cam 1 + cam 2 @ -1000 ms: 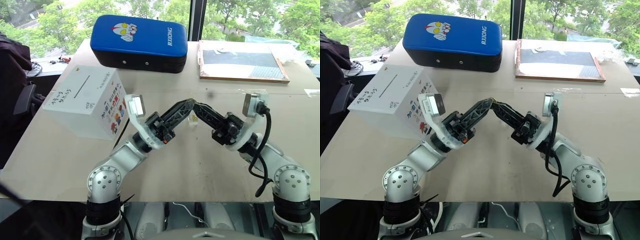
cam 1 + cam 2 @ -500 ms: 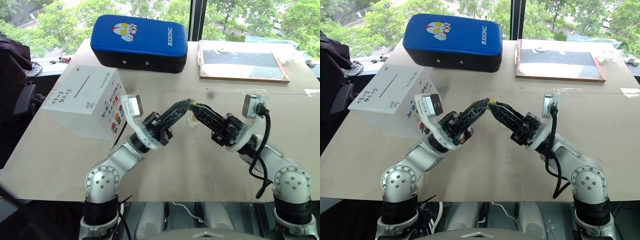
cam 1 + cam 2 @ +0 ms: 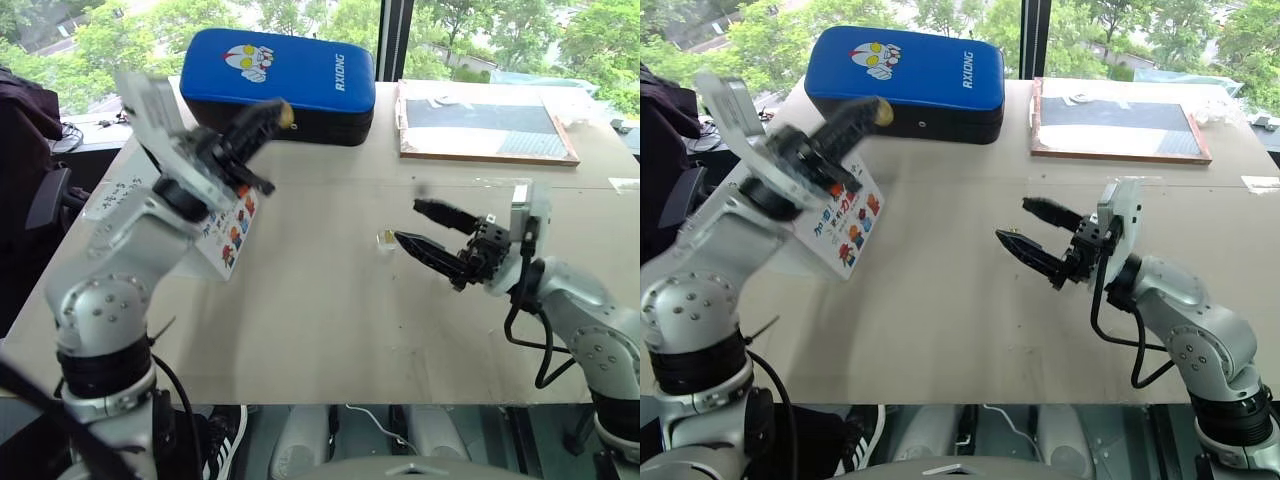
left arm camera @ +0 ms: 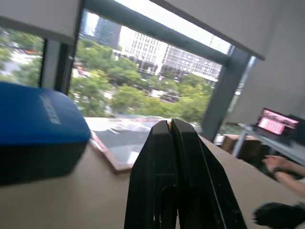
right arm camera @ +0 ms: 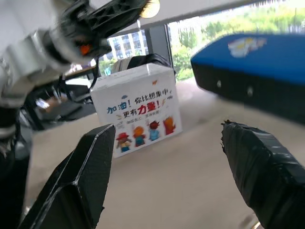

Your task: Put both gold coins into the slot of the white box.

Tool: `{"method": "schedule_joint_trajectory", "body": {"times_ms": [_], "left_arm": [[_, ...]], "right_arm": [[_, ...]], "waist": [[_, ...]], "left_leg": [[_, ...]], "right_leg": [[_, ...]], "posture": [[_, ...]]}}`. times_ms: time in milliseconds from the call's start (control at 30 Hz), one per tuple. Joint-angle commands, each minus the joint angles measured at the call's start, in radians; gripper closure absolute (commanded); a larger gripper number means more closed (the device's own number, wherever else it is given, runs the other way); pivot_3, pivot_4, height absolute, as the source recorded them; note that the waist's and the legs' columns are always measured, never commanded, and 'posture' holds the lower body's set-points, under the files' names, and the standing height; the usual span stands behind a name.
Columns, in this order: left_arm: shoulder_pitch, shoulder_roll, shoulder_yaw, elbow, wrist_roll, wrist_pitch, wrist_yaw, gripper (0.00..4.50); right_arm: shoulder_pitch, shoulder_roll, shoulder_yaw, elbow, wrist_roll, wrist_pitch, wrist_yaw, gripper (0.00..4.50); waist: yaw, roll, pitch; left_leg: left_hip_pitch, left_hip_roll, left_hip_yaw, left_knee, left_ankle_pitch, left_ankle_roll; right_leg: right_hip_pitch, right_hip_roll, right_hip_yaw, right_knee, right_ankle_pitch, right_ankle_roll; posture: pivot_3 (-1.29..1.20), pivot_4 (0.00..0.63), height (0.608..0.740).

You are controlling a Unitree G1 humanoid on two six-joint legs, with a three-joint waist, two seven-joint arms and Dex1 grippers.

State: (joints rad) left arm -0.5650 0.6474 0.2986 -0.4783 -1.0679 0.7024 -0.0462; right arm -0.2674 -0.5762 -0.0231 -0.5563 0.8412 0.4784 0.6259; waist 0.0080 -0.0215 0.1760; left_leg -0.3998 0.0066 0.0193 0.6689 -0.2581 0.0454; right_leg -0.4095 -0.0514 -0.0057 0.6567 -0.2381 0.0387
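Right gripper (image 3: 420, 224), two black fingers: now standing wide apart and holding nothing, hovering over the beige tabletop (image 3: 330, 330) near its middle, right of centre. A second ago these fingers were meeting the left gripper's tips over one coin; they are now parting and drawing slightly aside, which reads as a hand-over being completed.

Second gold coin (image 3: 384, 238), tiny glassy yellow piece: lying on the tabletop just beside the lower right fingertip, apart from it, waiting to be collected.

Left gripper (image 3: 272, 112), two black fingers: pressed together and pinching the first gold coin (image 3: 286, 116), a small gold-yellow disc showing at the tips. The arm is rising and swinging toward the table's left edge, so the coin is now travelling toward the box rather than sitting mid-table.

White box (image 3: 845, 222), roughly cubic card with colourful cartoon figures and red lettering on its side: sitting near the table's left edge, largely behind the left arm. Its top slit is hidden by that arm, so alignment of coin and slot cannot be judged.

Blue padded case (image 3: 290, 70) with cartoon figure: lying at the far edge, just beyond the raised gripper, and crowding the space there.

Framed flat board (image 3: 485, 122): resting at the far right corner, well clear.
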Motion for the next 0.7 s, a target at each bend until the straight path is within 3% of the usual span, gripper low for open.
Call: {"method": "schedule_joint_trajectory", "body": {"times_ms": [33, 233, 433, 700], "left_arm": [[-0.035, 0.061, -0.004, -0.016, 0.125, 0.059, 0.119, 4.5], [-0.002, 0.131, -0.045, -0.046, 0.231, 0.204, 0.165, 4.5], [0.018, 0.121, 0.023, -0.029, 0.273, 0.359, 0.252, 4.5], [0.064, 0.173, 0.081, -0.049, 0.371, 0.421, 0.204, 4.5]], "right_arm": [[-0.075, 0.011, -0.019, 0.019, -0.022, -0.074, 0.092, 0.71], [-0.146, 0.039, -0.033, 0.055, 0.029, -0.064, 0.16, 0.71], [-0.163, 0.046, -0.027, 0.082, 0.023, -0.054, 0.187, 0.71], [-0.18, 0.068, -0.018, 0.13, 0.003, -0.068, 0.216, 0.71]], "waist": [[-0.001, 0.0, 0.0], [0.0, -0.001, 0.001], [0.004, -0.001, 0.001], [0.003, -0.001, 0.001]], "left_leg": [[0.0, 0.0, 0.0, 0.0, 0.0, 0.0], [-0.001, 0.001, -0.001, -0.002, 0.0, -0.001], [-0.002, 0.0, -0.001, -0.001, 0.0, -0.001], [-0.002, 0.0, -0.002, -0.002, 0.002, -0.005]], "right_leg": [[0.0, 0.0, 0.0, 0.001, 0.0, 0.0], [-0.002, -0.001, -0.001, 0.001, 0.0, 0.0], [-0.002, -0.004, -0.001, 0.001, 0.0, 0.0], [-0.003, -0.004, 0.0, 0.001, 0.0, 0.0]], "posture": [[0.0, 0.15, 0.74], [0.0, 0.15, 0.74], [0.0, 0.15, 0.74], [0.0, 0.15, 0.74]]}}
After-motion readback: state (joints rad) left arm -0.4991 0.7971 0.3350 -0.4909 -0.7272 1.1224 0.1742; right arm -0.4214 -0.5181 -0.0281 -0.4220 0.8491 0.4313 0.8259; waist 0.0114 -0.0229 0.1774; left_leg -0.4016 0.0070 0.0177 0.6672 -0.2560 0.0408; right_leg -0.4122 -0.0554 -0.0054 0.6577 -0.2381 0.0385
